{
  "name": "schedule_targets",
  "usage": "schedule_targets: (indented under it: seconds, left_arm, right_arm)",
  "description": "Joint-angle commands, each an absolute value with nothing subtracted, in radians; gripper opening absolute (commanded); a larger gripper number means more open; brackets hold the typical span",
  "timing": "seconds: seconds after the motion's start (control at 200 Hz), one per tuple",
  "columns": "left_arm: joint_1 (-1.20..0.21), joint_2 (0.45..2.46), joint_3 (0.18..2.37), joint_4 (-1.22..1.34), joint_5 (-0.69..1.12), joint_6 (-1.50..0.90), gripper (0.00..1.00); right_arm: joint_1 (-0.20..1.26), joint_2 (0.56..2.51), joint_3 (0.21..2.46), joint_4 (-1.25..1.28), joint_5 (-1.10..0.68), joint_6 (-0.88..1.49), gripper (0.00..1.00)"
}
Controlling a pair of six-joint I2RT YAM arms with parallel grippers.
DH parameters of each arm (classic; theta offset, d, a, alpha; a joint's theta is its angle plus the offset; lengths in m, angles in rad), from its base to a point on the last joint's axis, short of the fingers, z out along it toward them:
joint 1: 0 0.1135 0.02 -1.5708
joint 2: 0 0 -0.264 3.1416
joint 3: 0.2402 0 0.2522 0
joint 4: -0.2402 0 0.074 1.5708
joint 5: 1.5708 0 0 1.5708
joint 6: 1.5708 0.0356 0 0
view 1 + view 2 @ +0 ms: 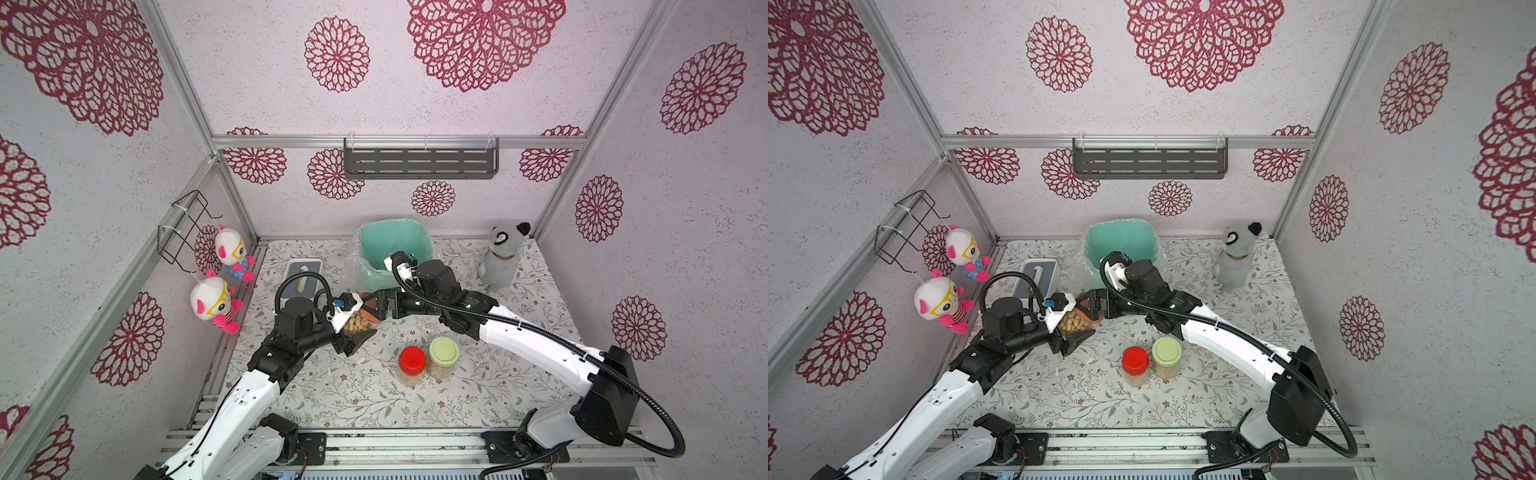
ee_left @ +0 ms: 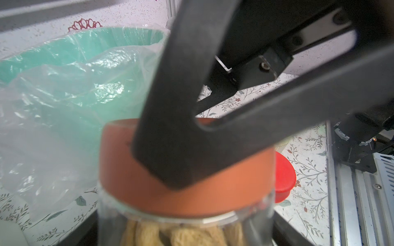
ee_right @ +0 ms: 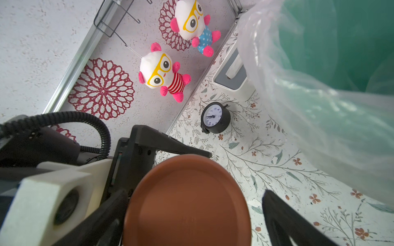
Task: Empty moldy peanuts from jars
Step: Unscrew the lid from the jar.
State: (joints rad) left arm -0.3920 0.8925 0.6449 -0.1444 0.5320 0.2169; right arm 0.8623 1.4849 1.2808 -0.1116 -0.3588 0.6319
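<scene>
Brown caps the held jar (image 1: 353,329), which is carried tipped on its side over the floral surface (image 1: 374,399) in both top views, tan peanuts (image 1: 1073,324) showing through its clear wall; the left fingers (image 1: 355,345) grasp its body, and the right fingers (image 1: 379,306) meet its brown lid (image 1: 371,316) from the opposite side; just behind stands the mint-green bin (image 1: 370,245) with a clear liner (image 1: 351,270); nearer the arm bases the red-lidded jar (image 1: 412,361) and the green-lidded jar (image 1: 444,353) stand upright side by side, both capped, with peanuts inside; a grey plush (image 1: 503,257) sits in the far right corner. From the left wrist, the lid (image 2: 132,181) is seated on the jar with peanuts (image 2: 181,234) packed below it; one dark right finger (image 2: 181,132) crosses the lid's rim, though contact cannot be told; the bin (image 2: 106,38) rises behind. From the right wrist, the lid (image 3: 187,202) faces the camera; the right fingers (image 3: 287,223) stand spread on either side, a gap showing beside the rim, so they are released, not clamped; a small black clock (image 3: 215,118) sits on the surface beyond; two plush toys (image 3: 162,72) hang on the wall.
</scene>
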Motion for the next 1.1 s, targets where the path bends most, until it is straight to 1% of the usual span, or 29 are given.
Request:
schedule_targets:
  seconds: [0.0,0.17,0.315,0.505,0.64,0.73,0.916,1.016,1.096]
  left_arm:
    - [-0.394,0.881,0.67,-0.035,0.551,0.22,0.0]
    - [-0.394,0.881,0.671,-0.035,0.551,0.222,0.0]
    - [-0.394,0.882,0.672,-0.038,0.549,0.224,0.0]
    - [-0.394,0.881,0.669,-0.041,0.546,0.231,0.0]
    - [-0.395,0.876,0.666,-0.042,0.551,0.234,0.0]
    - [-0.394,0.874,0.666,-0.048,0.563,0.236,0.0]
    - [-0.393,0.875,0.682,-0.078,0.6,0.239,0.0]
    - [-0.393,0.874,0.688,-0.092,0.616,0.241,0.0]
    - [-0.393,0.876,0.695,-0.102,0.631,0.243,0.0]
  right_arm:
    - [0.866,1.491,1.292,-0.155,-0.35,0.646,0.99]
    - [0.865,1.509,1.316,-0.176,-0.371,0.647,0.98]
    - [0.865,1.515,1.32,-0.168,-0.39,0.646,0.92]
    - [0.854,1.515,1.312,-0.154,-0.418,0.619,0.78]
    - [0.834,1.501,1.29,-0.15,-0.454,0.562,0.65]
    - [0.815,1.487,1.26,-0.13,-0.48,0.511,0.54]
    - [0.802,1.449,1.212,-0.101,-0.534,0.294,0.35]
    - [0.791,1.426,1.199,-0.106,-0.554,0.169,0.27]
    - [0.773,1.405,1.178,-0.087,-0.585,0.084,0.24]
